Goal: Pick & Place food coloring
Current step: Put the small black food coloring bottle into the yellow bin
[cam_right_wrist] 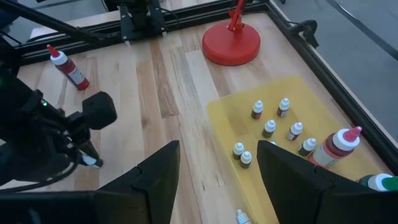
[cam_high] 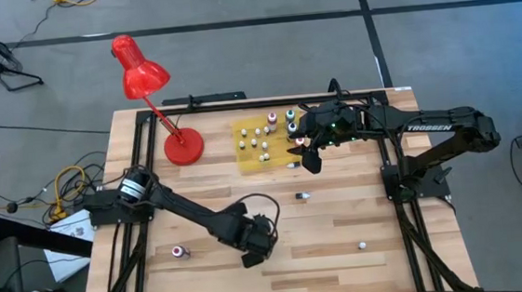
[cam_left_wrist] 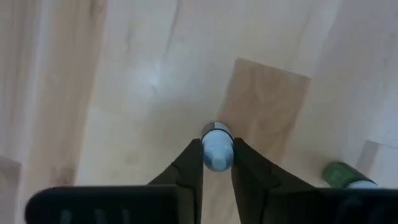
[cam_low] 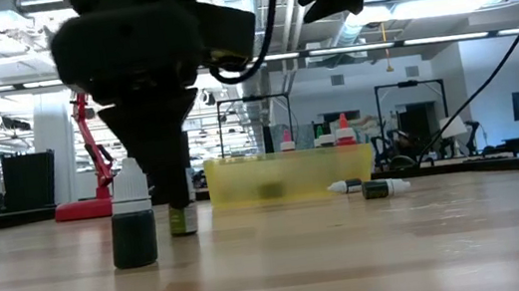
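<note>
Jaws of the left gripper [cam_left_wrist: 217,163] pinch the pale cap of a tiny dark bottle of food coloring [cam_left_wrist: 216,146], which stands upright on the light wooden tabletop [cam_high: 342,224] near its front edge. In the low view a second small bottle, dark green with a white cap [cam_low: 133,225], stands just beside that gripper. A green bottle [cam_left_wrist: 343,175] stands upright nearby. Farther back, the right gripper [cam_right_wrist: 217,171] hangs with its jaws spread wide and nothing between them, above the near edge of the yellow rectangular tray [cam_right_wrist: 323,112]. A cluster of small white-capped bottles [cam_right_wrist: 273,130] stands on that tray. A red desk lamp [cam_high: 144,81] rests on its round base just beside the tray, and a red bottle [cam_high: 180,252] lies alone toward the front left.
</note>
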Robot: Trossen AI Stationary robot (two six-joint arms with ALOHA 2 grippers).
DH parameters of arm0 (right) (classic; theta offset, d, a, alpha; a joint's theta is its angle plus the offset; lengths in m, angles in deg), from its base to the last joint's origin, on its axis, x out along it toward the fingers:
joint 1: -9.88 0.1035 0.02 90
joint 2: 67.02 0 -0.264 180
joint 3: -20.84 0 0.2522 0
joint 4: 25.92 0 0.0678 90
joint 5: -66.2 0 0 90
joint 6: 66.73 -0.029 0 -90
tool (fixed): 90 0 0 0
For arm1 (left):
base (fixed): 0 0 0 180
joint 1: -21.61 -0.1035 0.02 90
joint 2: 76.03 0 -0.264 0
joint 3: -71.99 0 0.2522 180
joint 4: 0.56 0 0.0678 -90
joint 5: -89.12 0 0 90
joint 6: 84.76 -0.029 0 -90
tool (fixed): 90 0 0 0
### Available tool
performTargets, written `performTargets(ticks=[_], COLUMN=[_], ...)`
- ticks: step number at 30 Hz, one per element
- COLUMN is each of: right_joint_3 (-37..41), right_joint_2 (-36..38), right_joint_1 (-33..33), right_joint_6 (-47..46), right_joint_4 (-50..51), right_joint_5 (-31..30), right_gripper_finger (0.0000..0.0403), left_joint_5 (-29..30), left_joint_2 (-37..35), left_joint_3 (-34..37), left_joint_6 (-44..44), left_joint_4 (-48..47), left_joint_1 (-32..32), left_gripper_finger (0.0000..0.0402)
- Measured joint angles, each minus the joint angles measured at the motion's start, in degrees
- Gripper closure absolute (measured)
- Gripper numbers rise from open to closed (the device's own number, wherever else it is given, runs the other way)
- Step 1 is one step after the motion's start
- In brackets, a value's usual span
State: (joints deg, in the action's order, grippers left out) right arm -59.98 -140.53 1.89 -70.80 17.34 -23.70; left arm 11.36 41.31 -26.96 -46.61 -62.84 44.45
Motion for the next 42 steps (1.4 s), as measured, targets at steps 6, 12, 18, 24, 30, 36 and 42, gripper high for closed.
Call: performTargets(ticks=[6, 12, 18, 24, 30, 36, 42], right_joint_3=[0.0, 0.0, 0.0, 0.0, 0.0, 0.0, 0.0], right_joint_2=[0.0, 0.0, 0.0, 0.0, 0.0, 0.0, 0.0], right_joint_1=[0.0, 0.0, 0.0, 0.0, 0.0, 0.0, 0.0], right_joint_6=[0.0, 0.0, 0.0, 0.0, 0.0, 0.0, 0.0], right_joint_4=[0.0, 0.0, 0.0, 0.0, 0.0, 0.0, 0.0], right_joint_5=[0.0, 0.0, 0.0, 0.0, 0.0, 0.0, 0.0], right_gripper_finger=[0.0198, 0.0198, 0.0198, 0.0198, 0.0198, 0.0198, 0.0198], left_joint_5=[-1.5, 0.0, 3.5, 7.9, 4.1, -5.2, -10.7], left_joint_2=[0.0, -3.3, -9.7, -15.8, -17.1, -16.9, -16.9], left_joint_3=[-0.2, -0.2, 0.2, 0.2, 0.2, 4.7, 11.6], left_joint_6=[-4.8, -8.8, -14.4, -20.5, -31.9, -38.2, -40.6], left_joint_4=[0.0, 0.0, -2.5, -7.4, -5.0, 7.9, 15.5], left_joint_1=[-2.2, -4.0, -6.5, -14.0, -25.8, -34.3, -39.2], left_gripper_finger=[0.0353, 0.0354, 0.0349, 0.0348, 0.0348, 0.0347, 0.0347])
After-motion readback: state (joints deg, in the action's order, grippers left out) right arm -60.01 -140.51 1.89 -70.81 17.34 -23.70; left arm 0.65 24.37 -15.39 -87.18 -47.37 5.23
